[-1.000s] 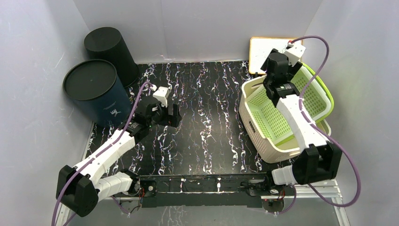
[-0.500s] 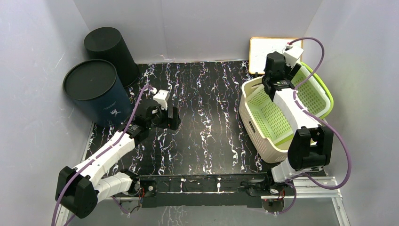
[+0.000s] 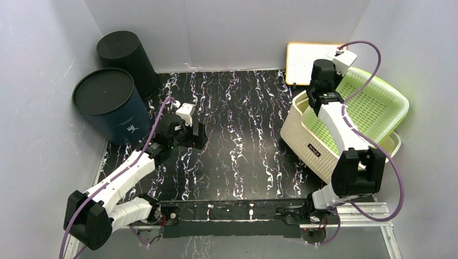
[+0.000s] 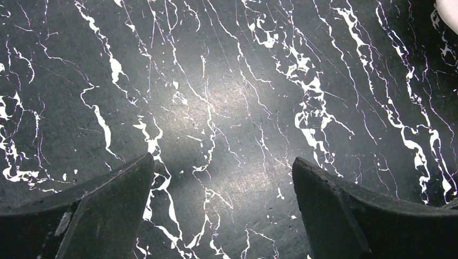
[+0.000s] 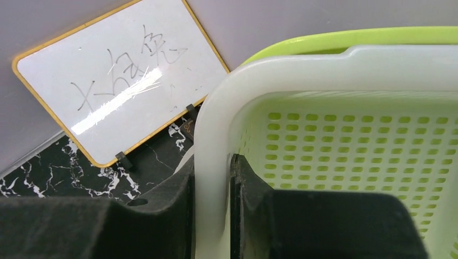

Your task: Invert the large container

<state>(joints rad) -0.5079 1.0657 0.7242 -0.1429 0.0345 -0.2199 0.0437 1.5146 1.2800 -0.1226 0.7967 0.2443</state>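
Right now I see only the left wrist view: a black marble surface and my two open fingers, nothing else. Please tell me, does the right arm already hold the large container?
Observer: No. The right gripper is shut on the white rim of the green basket, near its far left corner.
Operator: Does the cream basket stand flat on the table?
Observer: No. It is tipped toward the right wall, so the top camera sees its left outer side, the one with the small label.
Operator: Is something inside it?
Observer: The green basket sits nested in it and is tilted with it.
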